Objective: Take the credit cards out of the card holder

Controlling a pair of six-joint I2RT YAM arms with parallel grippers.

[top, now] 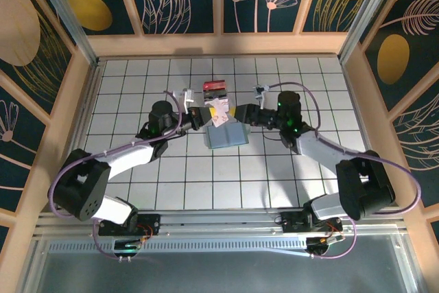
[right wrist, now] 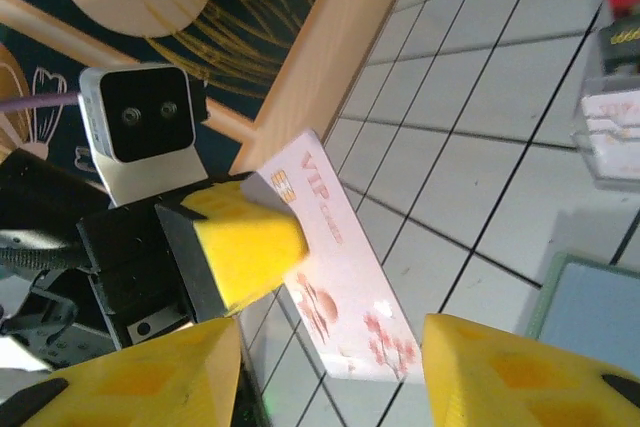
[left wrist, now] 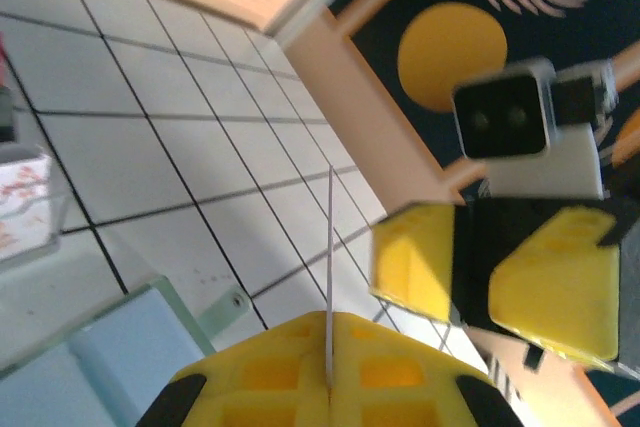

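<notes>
Left fingers [right wrist: 245,242] pinch a long side of a pink-white card [right wrist: 335,267], held in the air just over the far edge of the light-blue pad [top: 226,136]. Right fingers [right wrist: 500,367] stand wide on either side of the card's other long side, apparently clear of it. The card's long axis runs from back to front, across the left fingers.

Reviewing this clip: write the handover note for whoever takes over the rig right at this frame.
Left gripper: shut on a white-pink card, held above the table.
Right gripper: open, facing the left one, close to the card but not gripping it.
Card holder: the red-topped clear box on the table, just beyond both grippers.
Done: this card is out of the holder.
Left: pass the card to the right gripper. More cards remain in the holder.
</notes>
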